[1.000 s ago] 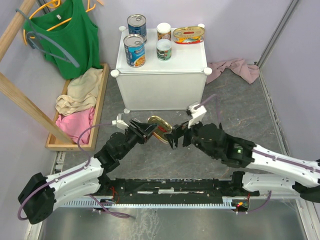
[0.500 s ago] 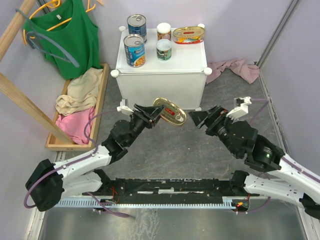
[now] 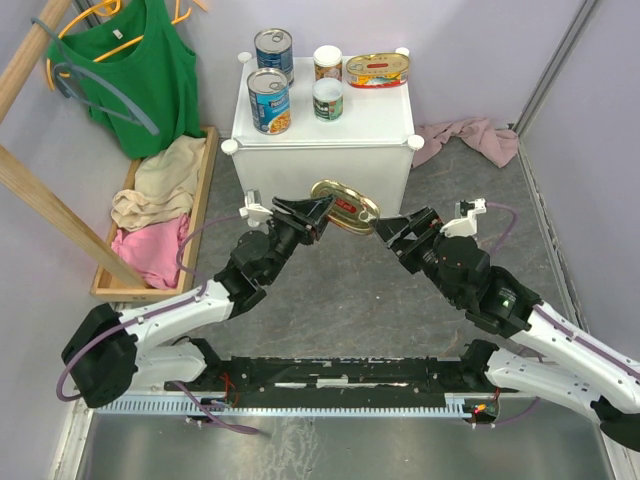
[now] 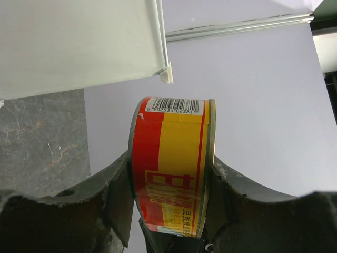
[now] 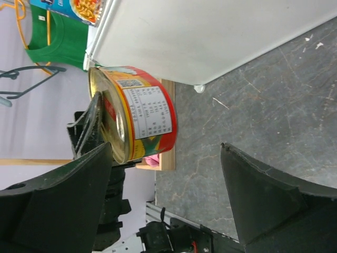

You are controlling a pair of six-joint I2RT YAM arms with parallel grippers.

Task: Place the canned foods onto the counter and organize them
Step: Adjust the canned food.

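Observation:
The white counter [image 3: 320, 130] carries two tall blue-labelled cans [image 3: 268, 100], two small white-topped cans [image 3: 327, 99] and one flat oval gold tin [image 3: 377, 70]. A second oval tin [image 3: 345, 207] hangs in the air in front of the counter's front face, and my left gripper [image 3: 325, 212] is shut on it. In the left wrist view the tin [image 4: 171, 163] stands on edge, pinched across its flat faces by my fingers [image 4: 113, 195]. My right gripper [image 3: 395, 235] is open just right of the tin and holds nothing. The right wrist view shows the tin [image 5: 139, 118] at its left finger.
A wooden tray [image 3: 205, 190] of folded clothes lies left of the counter. A green top [image 3: 140, 70] hangs on a hanger above it, and a wooden rail [image 3: 50, 215] slants across the left side. A pink cloth [image 3: 470, 135] lies on the floor to the right.
My left gripper has carried the oval tin up and toward the counter. The right gripper has moved to the right and is still close to the tin.

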